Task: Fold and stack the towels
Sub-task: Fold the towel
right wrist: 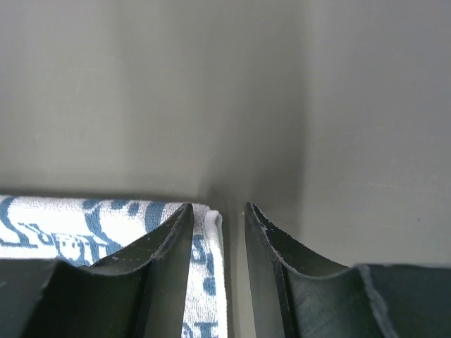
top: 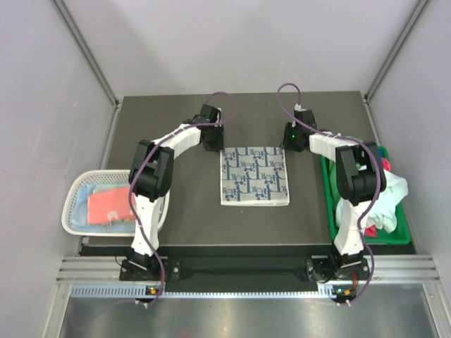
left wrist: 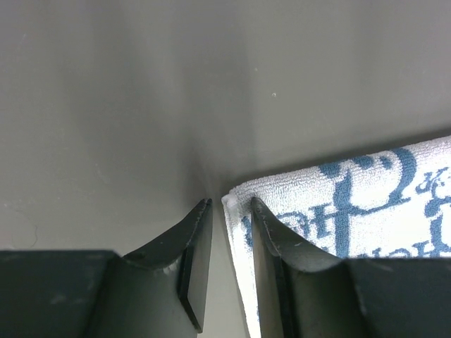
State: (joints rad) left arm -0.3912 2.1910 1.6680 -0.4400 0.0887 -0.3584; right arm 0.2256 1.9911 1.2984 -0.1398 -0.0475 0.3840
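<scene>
Dark grey table (top: pixel 190 225), pale lilac-grey walls (top: pixel 239 42), aluminium corner posts (top: pixel 88 53)

Two robot arms rise from side-by-side bases. The left arm (top: pixel 151 176) and right arm (top: pixel 356 176) each bend at a raised elbow, with forearms angling forward and inward toward each other. The left claw (top: pixel 212 146) points downward, its two dark fingers (left wrist: pixel 201 239) a narrow gap apart. The right claw (top: pixel 289 144) mirrors it, also pointing downward with its fingers (right wrist: pixel 271 246) slightly parted.
</scene>
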